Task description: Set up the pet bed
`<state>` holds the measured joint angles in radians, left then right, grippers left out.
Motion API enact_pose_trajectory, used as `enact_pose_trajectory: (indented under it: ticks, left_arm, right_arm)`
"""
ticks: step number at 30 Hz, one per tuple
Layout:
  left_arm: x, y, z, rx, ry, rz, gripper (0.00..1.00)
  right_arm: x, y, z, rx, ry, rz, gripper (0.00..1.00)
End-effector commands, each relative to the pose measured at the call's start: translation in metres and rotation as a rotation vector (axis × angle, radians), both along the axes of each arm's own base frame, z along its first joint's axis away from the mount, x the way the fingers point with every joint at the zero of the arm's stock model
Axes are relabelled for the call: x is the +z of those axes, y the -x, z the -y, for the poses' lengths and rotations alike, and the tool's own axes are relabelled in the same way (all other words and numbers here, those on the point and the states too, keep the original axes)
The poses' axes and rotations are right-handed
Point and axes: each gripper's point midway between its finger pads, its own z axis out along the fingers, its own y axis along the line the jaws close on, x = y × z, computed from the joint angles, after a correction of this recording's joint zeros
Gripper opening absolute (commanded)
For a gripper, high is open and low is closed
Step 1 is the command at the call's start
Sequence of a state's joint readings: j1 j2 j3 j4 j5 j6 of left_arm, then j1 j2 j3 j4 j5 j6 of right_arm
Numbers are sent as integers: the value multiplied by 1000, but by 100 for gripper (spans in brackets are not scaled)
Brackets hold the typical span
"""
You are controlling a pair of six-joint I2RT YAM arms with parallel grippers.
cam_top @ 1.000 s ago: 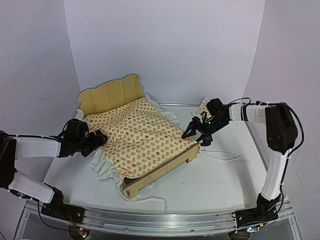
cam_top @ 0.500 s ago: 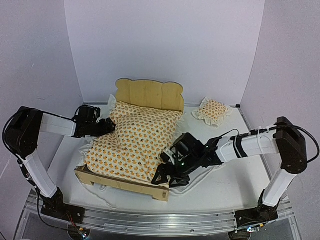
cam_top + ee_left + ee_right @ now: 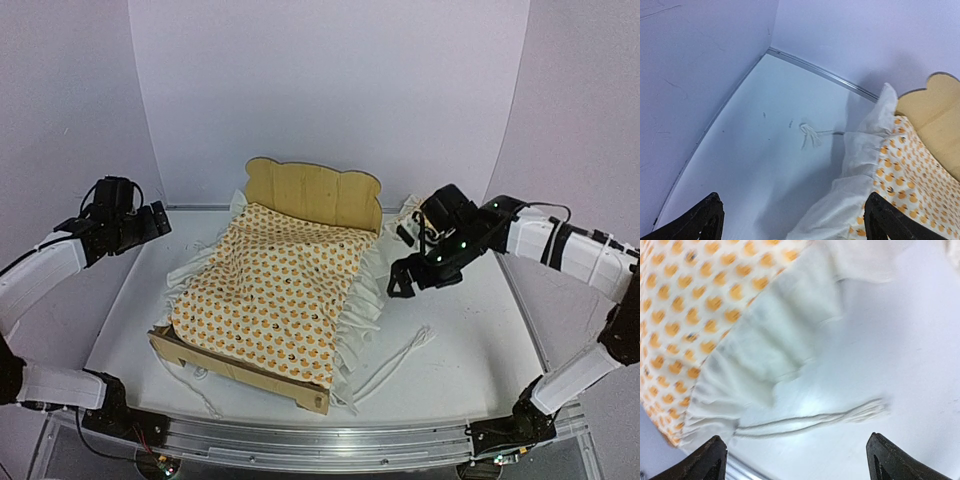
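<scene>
Bed [image 3: 313,195], one: plywood frame at mid-tabletop [image 3: 480,340], set at an angle. Its headboard [image 3: 340,200] has a scalloped top and is at the far end; its low footboard [image 3: 240,372] is at the near end.

Bedding [image 3: 280,290], one: orange print, spread over the bed from headboard to footboard and hiding the base. Its white ruffle [image 3: 365,300] spills over both long sides onto the tabletop.

Pillow [image 3: 405,213], one: matching print, right of the headboard and off the bed. It is mostly hidden behind the right arm.

Strings [image 3: 400,352], three seen: all white and loose on the tabletop. One lies right of the bed, one at the footboard's left corner, and one is knotted left of the headboard, clearest in the left wrist view.

Left gripper [image 3: 160,220], one: left of the headboard and well apart from the bed. Its fingers are spread wide, holding nothing.

Right gripper [image 3: 400,278], one: just right of the bed on the headboard half, over the ruffle's edge. Its fingers are spread wide, holding nothing.
</scene>
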<state>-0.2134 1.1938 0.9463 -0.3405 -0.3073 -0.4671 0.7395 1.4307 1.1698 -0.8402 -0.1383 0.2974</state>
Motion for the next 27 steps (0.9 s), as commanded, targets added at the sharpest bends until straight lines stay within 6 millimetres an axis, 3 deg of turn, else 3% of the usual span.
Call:
enact_pose_trajectory:
  ticks: [1,4,7,11,14,17,21,24,27]
  left_arm:
    - [48,27,33,-211,84,77,98]
    - [69,47,73,-444,193,120,98]
    - [81,72,102,-620,295,135,98]
    - [80,87,103,-637,336,149,98]
    - [51,71,89,-544,278,94,98]
    - [10,40,79,-487,276,-19,97]
    - [-21,6,60,-479,434,-37,86]
    - [-52,-5,57,-485,545,-86,76]
    - [-80,-2,62,-484,611,-132,72]
  right_arm:
    - [27,-81,26,-11,102,174,98]
    - [43,-146,25,-77,18,228,98]
    - [57,-195,10,-86,-112,251,98]
    - [60,-251,-5,-47,-212,332,98]
    - [61,-283,-10,-38,-295,335,98]
    - [60,-302,-19,25,-326,369,98]
    - [57,-308,-31,114,-392,374,98]
    - [56,-305,-43,166,-460,355,94]
    - [54,-309,-50,186,-505,362,88]
